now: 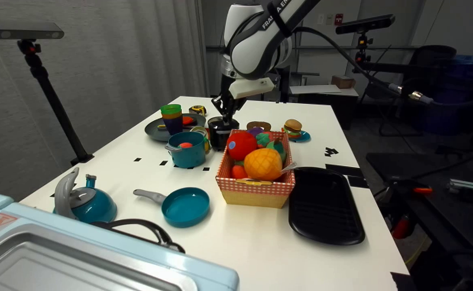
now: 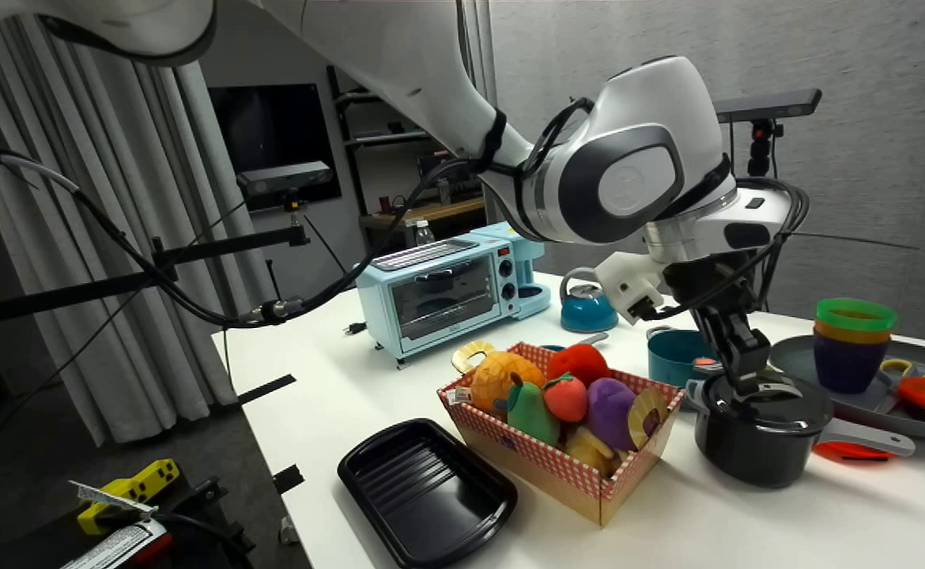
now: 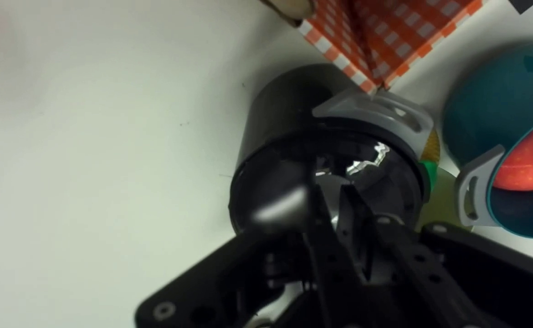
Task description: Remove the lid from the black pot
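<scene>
Lid (image 2: pixel 785 412), round and glossy black, has light glinting off its surface and a grey top handle (image 2: pixel 780 390) in the middle. It sits on the black pot (image 2: pixel 755 458), matching it in width, and the pot stands upright on the white tabletop (image 1: pixel 260 242), just beside the red-checked basket (image 1: pixel 252 197). The pot has two grey side handles (image 2: pixel 870 437), one long, one short and looped. Your gripper (image 3: pixel 334 190) reaches down from above, its jaws nearly together and clenched on the lid's top handle, which shows in the narrow gap between them in the wrist view.

On your white arm (image 1: pixel 252 50) you can read "FRANKA EM" before the view cuts the lettering off. A red triangle label (image 1: pixel 0 221) sits on the pale blue toaster oven (image 1: pixel 196 264); its print is too small to read, as is any on the white tag (image 2: pixel 458 395) at the basket's edge.

You can count one lid, one black pot, one teal pot (image 1: pixel 188 155) with a red toy strawberry (image 3: pixel 521 161) inside, one teal pan (image 1: pixel 186 208), one teal kettle (image 1: pixel 95 206), one black tray (image 1: pixel 325 202), one toy burger (image 1: pixel 292 126), one tape measure (image 1: pixel 198 110) and three stacked cups (image 2: pixel 850 363) in green, orange and purple.
</scene>
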Controlling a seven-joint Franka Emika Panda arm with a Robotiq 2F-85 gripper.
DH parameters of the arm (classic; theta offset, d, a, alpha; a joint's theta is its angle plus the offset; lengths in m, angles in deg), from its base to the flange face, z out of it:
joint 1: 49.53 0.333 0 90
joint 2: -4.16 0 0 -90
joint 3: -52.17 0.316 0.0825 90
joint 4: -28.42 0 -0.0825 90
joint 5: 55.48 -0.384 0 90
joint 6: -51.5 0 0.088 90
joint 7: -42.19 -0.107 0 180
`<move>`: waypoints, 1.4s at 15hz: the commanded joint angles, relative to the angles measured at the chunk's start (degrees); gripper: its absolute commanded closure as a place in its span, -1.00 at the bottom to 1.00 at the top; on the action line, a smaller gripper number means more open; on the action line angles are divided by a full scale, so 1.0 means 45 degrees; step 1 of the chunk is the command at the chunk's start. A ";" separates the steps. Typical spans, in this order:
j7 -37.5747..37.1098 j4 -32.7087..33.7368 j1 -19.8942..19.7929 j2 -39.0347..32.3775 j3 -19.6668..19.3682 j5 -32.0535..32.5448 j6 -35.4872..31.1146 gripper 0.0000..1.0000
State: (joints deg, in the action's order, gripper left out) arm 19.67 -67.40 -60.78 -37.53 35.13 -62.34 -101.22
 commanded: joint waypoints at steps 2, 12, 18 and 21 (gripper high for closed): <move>0.0433 0.0590 -0.0476 -0.0661 0.0364 -0.0161 0.0171 1.00; 0.0445 0.0763 -0.0542 -0.0868 0.0307 -0.0141 0.0044 1.00; 0.0108 0.0611 -0.0541 -0.0888 0.0389 -0.0791 -0.2805 1.00; 0.0179 0.0599 -0.0542 -0.0913 0.0441 -0.1041 -0.3573 1.00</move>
State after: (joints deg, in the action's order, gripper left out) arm 19.93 -65.58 -62.27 -40.91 35.93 -65.12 -113.70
